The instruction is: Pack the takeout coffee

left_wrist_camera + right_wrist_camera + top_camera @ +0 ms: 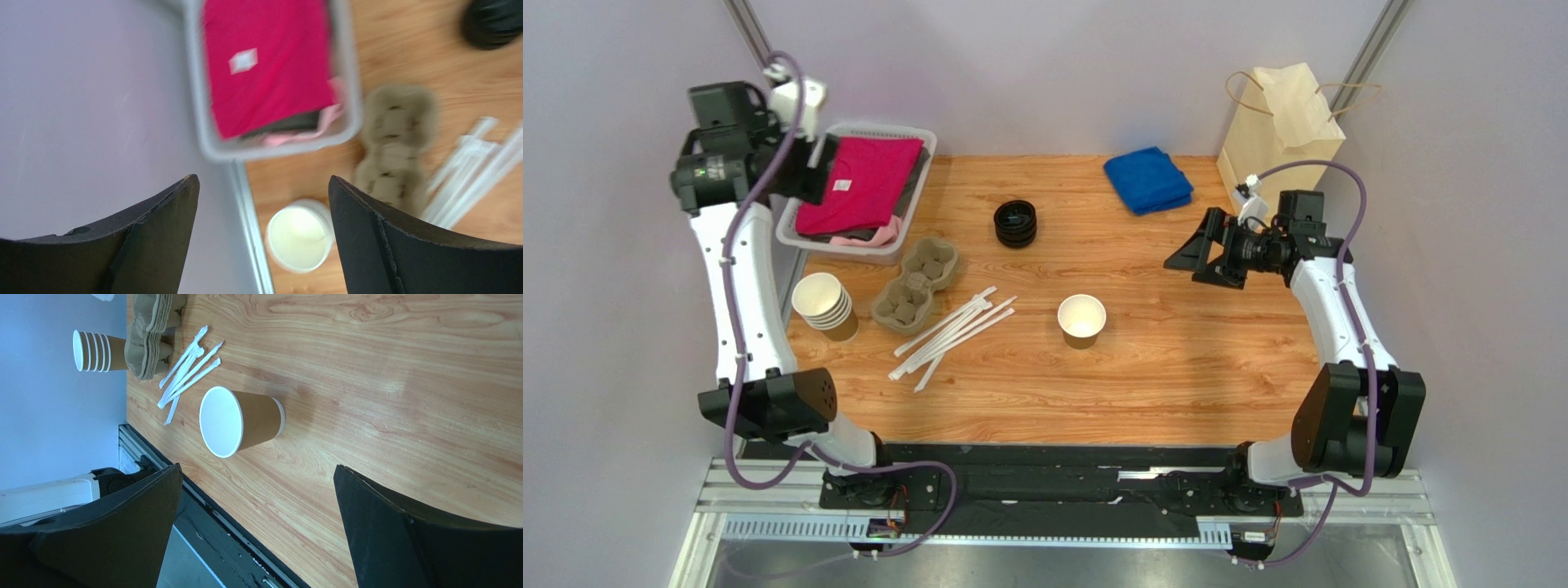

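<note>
A single tan kraft paper cup (1081, 320), white inside, stands upright and lidless in the middle of the wooden table. It also shows in the right wrist view (242, 421). A pile of loose black lids (1016, 223) sits farther back. My right gripper (1192, 257) is open and empty, above the table to the right of the cup (258, 471). My left gripper (811, 172) is open and empty, raised high at the far left over the basket's edge (264, 184).
A stack of lidless cups (826, 305) (301, 236), pulp cup carriers (916, 288), white straws (952, 331) and a grey basket (830, 245) of clothes lie at the left. A blue cloth (1149, 180) and a paper bag (1284, 123) sit at the back right.
</note>
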Controlling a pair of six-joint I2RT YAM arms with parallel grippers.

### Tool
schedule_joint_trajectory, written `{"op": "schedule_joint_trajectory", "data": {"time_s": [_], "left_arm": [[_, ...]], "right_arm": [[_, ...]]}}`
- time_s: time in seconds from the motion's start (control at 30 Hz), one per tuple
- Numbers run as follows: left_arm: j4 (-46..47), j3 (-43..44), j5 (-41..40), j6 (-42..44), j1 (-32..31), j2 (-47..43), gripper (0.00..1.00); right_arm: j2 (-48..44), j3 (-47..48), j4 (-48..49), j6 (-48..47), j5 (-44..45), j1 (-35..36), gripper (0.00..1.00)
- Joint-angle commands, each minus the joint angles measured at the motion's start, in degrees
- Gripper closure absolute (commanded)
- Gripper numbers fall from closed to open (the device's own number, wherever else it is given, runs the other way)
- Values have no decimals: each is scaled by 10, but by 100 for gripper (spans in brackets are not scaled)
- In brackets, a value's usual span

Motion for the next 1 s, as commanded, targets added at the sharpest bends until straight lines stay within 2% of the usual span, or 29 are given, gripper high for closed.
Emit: {"op": "schedule_joint_trajectory", "data": {"time_s": [0.0, 0.13, 0.23, 0.33, 0.53, 0.97], "left_arm": [[6, -2, 19, -2, -156, 32, 15], [52, 24, 59, -57, -282, 139, 22], [86, 64, 35, -77, -346, 225, 24], [101, 126, 2, -101, -382, 313, 25], [122, 214, -22, -164, -394, 431, 30], [157, 202, -35, -163, -401, 474, 43]], "right_arm": [[6, 41, 18, 0, 1, 2, 0], [8, 46, 41, 19, 5, 2, 0], [11, 62, 28, 7, 23, 2, 0], [13, 69, 21, 9, 27, 2, 0], [19, 71, 20, 8, 28, 2, 0], [37, 69, 26, 12, 26, 2, 1]]}}
